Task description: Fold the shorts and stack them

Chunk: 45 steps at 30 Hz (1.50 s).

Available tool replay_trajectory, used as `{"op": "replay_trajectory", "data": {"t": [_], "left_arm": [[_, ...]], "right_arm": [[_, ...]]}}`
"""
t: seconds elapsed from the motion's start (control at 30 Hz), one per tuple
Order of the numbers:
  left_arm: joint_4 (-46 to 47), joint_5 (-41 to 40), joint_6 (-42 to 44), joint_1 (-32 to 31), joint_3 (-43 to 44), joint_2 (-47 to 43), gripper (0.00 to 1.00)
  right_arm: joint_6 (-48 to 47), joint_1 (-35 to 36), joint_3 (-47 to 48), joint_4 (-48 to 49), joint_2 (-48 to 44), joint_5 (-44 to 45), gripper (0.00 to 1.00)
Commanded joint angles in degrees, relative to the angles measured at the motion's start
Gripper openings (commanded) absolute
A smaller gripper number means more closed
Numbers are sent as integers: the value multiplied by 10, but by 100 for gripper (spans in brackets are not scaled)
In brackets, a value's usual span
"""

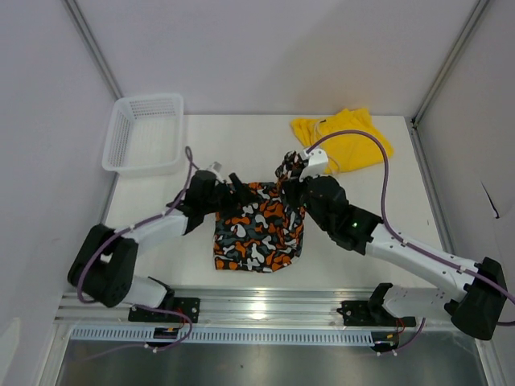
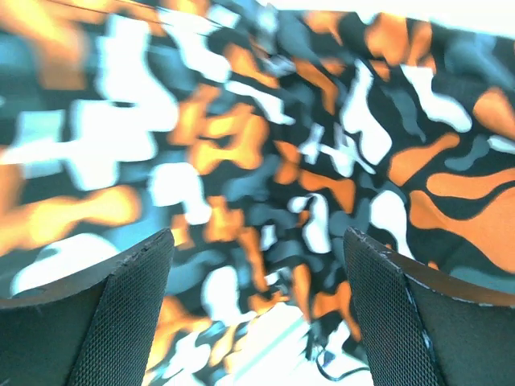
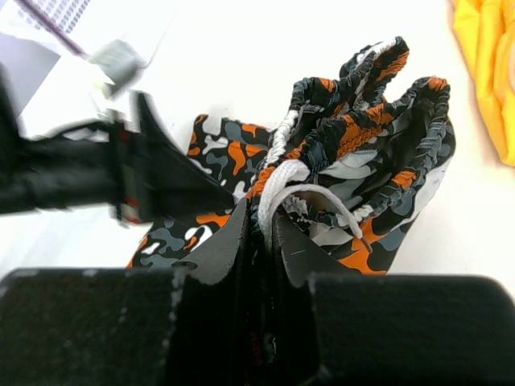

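Top external view: two arm bases point(image 1: 161, 310) at the near edge of the table point(image 1: 241, 145), both arms reaching inward to the patterned shorts point(image 1: 259, 229).
Patterned shorts: near the middle of the table, between the two arms; lower part spread flat on the surface, far right corner gathered and lifted.
Left gripper point(image 2: 257, 310): at the far left corner of the patterned pair; fingers point(image 2: 121, 314) spread wide with nothing between them; blotched cloth fills the left wrist view just beyond; contact with the cloth not possible to tell.
Right gripper point(image 3: 257, 233): at the far right corner; fingers pressed narrow, pinching cloth of the patterned pair together with a loop of the white drawstring point(image 3: 282, 181).
Waistband point(image 3: 378, 121): ruffled elastic, bunched just beyond the right fingertips, raised off the table.
Spacing of grippers: near each other yet apart; left fingertip visible from the right wrist view, just beside the lifted fold.
Yellow shorts point(image 1: 342, 141): far right of the table, loosely crumpled, well apart from the patterned pair, clear of both grippers.
Basket point(image 1: 145, 133): white mesh, at the far left corner of the table.
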Motion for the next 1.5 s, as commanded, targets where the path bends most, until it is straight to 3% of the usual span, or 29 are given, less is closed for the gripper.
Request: {"op": "replay_trajectory", "data": {"t": [0.0,0.17,0.4,0.77,0.93,1.03,1.07,1.2,1.27,1.37,1.47], "left_arm": [[-45,39,45,75,-54,-81,88],[-106,46,96,147,-93,-168,88],[-79,109,120,244,-156,-164,87],[-32,120,128,248,-150,-88,87],[-25,133,130,252,-144,-75,87],[-28,135,133,254,-136,-70,87],[-32,134,134,255,-133,-69,87],[-41,132,137,256,-126,-72,86],[-43,132,138,257,-123,-71,86],[-48,134,140,260,-115,-68,86],[-54,134,141,261,-110,-73,86]], "right_arm": [[-16,0,0,27,11,-26,0],[-33,19,9,33,56,-35,0],[-58,81,62,22,149,15,0],[-101,169,198,-51,344,120,4],[-101,191,252,-69,428,147,11],[-98,196,260,-65,444,145,31],[-94,198,260,-62,447,145,43],[-83,195,226,-7,402,64,60],[-74,191,215,9,377,16,63],[-56,177,199,39,334,-88,66],[-10,139,167,71,307,-177,62]]}}
